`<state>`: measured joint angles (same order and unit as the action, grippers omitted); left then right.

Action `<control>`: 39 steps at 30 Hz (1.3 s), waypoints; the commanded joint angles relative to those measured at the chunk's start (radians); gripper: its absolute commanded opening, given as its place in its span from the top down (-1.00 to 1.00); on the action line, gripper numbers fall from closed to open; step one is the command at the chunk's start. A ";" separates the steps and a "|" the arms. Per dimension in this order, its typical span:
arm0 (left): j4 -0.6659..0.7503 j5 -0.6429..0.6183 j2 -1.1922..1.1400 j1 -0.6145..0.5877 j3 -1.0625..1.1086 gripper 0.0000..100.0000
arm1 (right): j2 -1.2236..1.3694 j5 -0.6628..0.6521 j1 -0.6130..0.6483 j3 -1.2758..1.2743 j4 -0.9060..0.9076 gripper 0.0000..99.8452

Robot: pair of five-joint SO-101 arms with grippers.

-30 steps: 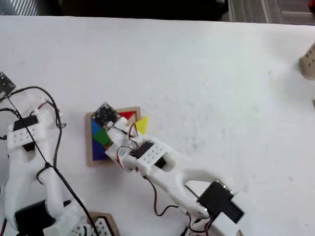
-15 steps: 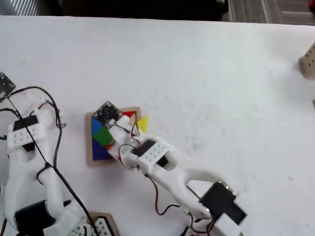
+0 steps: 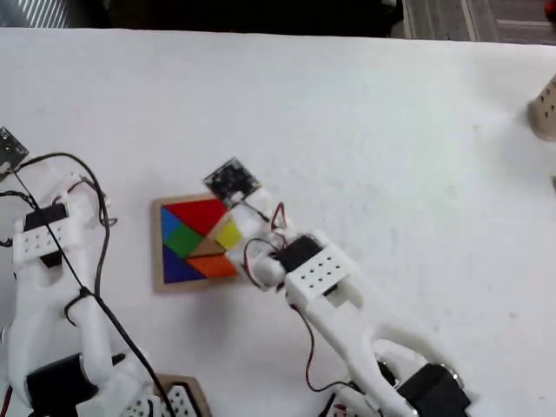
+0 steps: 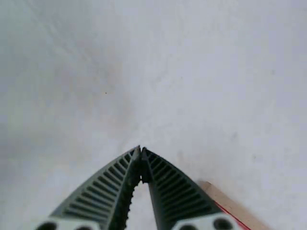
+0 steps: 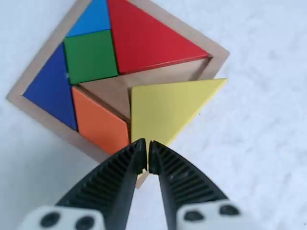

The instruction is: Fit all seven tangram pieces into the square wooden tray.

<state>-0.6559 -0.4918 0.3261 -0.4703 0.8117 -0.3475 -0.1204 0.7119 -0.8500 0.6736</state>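
tabletop [image 3: 391, 130]: white, matte, faint specks; far edge meets dark background.
tray [image 3: 157, 252]: square, wooden, flat on tabletop, left of centre; sides approx. parallel w/ tabletop's far edge.
tan object [image 3: 544, 109]: far right on tabletop, rows of small holes, cut off by frame; well apart from tray.
wood-coloured slab [image 3: 193, 391]: near edge, left part, mostly hidden; can't tell what it is.

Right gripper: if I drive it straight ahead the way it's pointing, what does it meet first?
Most likely the yellow triangle, directly ahead of the shut right gripper and lying skewed across the rim of the wooden tray. Height is hard to judge, so it might pass just over it.
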 commanded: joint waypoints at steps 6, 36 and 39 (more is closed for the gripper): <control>-0.009 -0.006 -0.002 0.010 -0.052 0.95 | 0.177 -0.014 -0.025 0.043 -0.156 0.96; -0.011 0.084 -0.002 0.073 -0.049 0.95 | 0.337 -0.011 -0.065 0.152 -0.194 0.96; -0.011 0.084 -0.002 0.074 -0.049 0.95 | 0.335 -0.008 -0.022 0.153 -0.199 0.96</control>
<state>-0.6559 -0.4181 0.3261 -0.4120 0.8117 -0.0023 -0.1204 0.6368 -0.7396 0.4971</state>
